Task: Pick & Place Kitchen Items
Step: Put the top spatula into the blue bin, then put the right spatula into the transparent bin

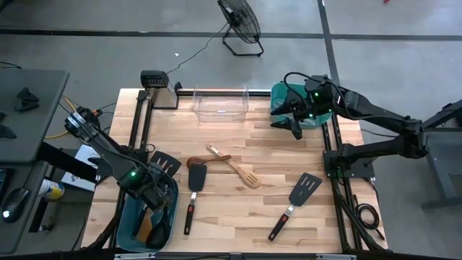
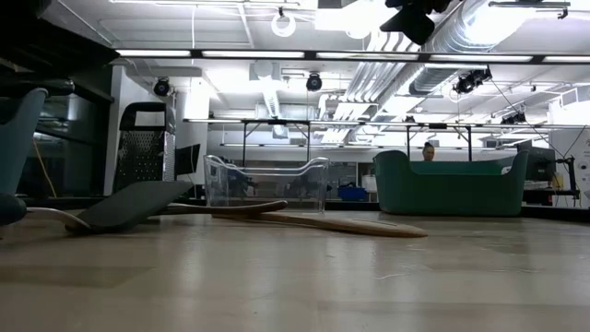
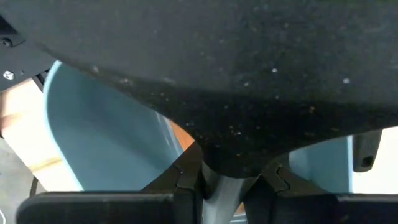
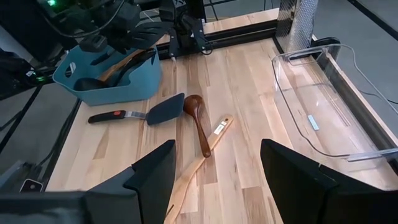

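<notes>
My left gripper hangs over the blue tub at the table's near left, shut on a black turner whose blade fills the left wrist view. Other utensils stand in the tub. On the table lie a black turner with a red-trimmed handle, a dark wooden spoon, a wooden slotted spatula and a black slotted turner. My right gripper hovers open by the green tub at the far right, with nothing between its fingers. My left gripper pinches the turner's silvery neck, right at the blade, between its two fingers. The fingers come from above, pointing down. The blade sticks out past the tub's far rim; the handle reaches down into the tub.
A clear plastic bin stands at the far middle, and a box grater at the far left corner. Black frame rails run along both sides of the table. A fan stands on the floor beyond.
</notes>
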